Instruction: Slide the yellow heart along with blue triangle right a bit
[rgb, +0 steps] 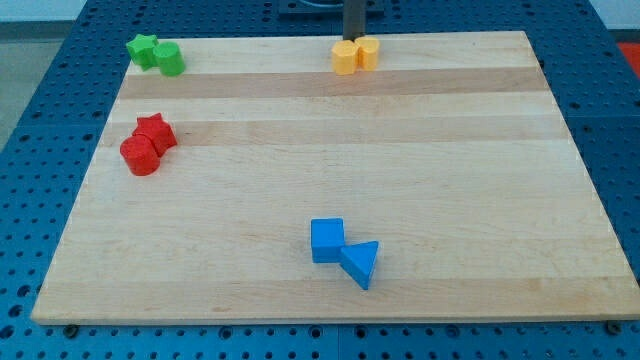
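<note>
My tip (353, 40) stands at the view's top edge of the wooden bench (330, 150), its very end just behind two yellow blocks and seemingly touching them; the rod is the only tool here, a plain straight stick with no parts to spread or press together, and it pinches nothing. The two yellow blocks sit touching side by side: the left one is a yellow block (344, 56) whose shape I cannot make out for sure, and the right one looks like the yellow heart (367, 52). Well apart from them, toward the view's bottom, the blue triangle (361, 263) lies touching the lower right corner of a blue cube (327, 240). At the view's top left a green star (142, 48) touches a green cylinder (168, 59). Below those, at the view's left, a red star (155, 131) touches a red cylinder (139, 155).
</note>
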